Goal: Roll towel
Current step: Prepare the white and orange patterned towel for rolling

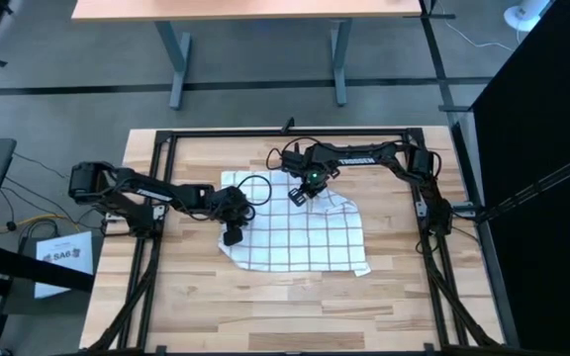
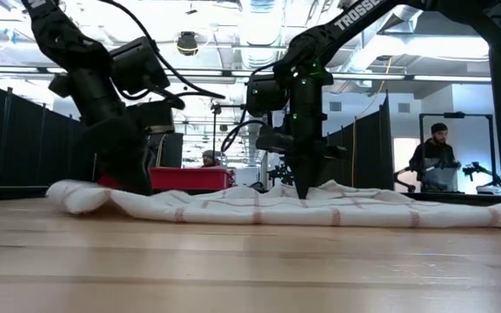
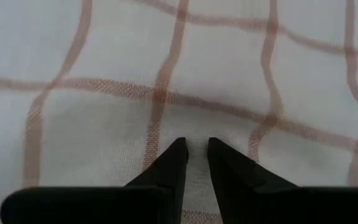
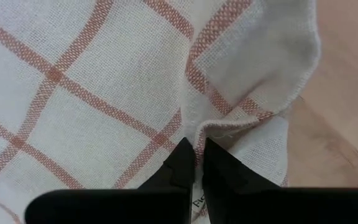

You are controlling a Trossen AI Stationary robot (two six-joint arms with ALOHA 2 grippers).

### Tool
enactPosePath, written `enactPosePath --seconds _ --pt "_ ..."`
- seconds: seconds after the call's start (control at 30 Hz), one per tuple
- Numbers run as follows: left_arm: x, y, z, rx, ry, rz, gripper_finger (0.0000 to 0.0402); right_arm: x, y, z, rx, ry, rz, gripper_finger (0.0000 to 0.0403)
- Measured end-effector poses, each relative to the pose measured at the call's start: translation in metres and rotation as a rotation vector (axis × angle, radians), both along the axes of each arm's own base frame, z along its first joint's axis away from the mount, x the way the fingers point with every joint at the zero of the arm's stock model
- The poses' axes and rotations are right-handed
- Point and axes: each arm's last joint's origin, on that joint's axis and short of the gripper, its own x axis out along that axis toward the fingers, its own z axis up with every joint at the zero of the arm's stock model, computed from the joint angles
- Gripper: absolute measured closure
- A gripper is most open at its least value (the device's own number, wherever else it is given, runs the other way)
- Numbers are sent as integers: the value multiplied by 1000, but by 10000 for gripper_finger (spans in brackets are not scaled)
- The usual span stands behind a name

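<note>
Your towel [image 1: 300, 232] lies spread near the middle of the bench [image 1: 265, 307], slightly rumpled, its grid lines showing across the whole cloth; your left pincer [image 1: 234, 235] is down on its left edge, and the left wrist view shows the two fingers [image 3: 173, 163] drawn nearly together with only a thin strip of cloth between their tips, pressing into the weave; whether they have actually pinched the fabric you cannot tell from that view. Your right pincer [image 1: 302, 193] stands at the far edge of the towel; in the right wrist view its fingers [image 4: 180, 163] are closed on a raised hem fold of the cloth, with a bit of printed tag just beside them and bare wood showing past the towel's curled border.

Count it out: one towel, two arms, two pincers, both on the cloth and well apart from each other; in the low view the towel [image 2: 320, 207] lies as a low wrinkled ridge across the bench, with both arms coming down onto it.

The bench is pale wooden planking inside a black frame [image 1: 295, 133]; beyond it stands a second table [image 1: 255, 10] on grey floor; the low view shows black partitions, ceiling lights and a person [image 2: 436, 156] at the far right.
</note>
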Motion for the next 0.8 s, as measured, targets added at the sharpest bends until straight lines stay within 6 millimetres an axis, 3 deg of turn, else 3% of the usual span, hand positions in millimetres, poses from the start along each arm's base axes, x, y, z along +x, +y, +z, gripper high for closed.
enactPosePath --seconds 0.13,0.23,0.37,0.53,0.8 --pt "1 0 -5 -16 25 -13 345 -3 1 3 5 17 3 396" --pt "1 -2 -8 -13 40 -25 345 -7 0 16 -11 5 -3 396" --pt "-2 -2 -11 -14 2 -18 345 -20 -2 53 -54 -55 -19 396" --pt "-3 -3 -12 -22 -15 -15 345 -51 -10 90 -98 -26 -57 396" --pt "-1 -3 -12 -35 -43 -3 345 -83 -27 93 -79 -2 -97 396"
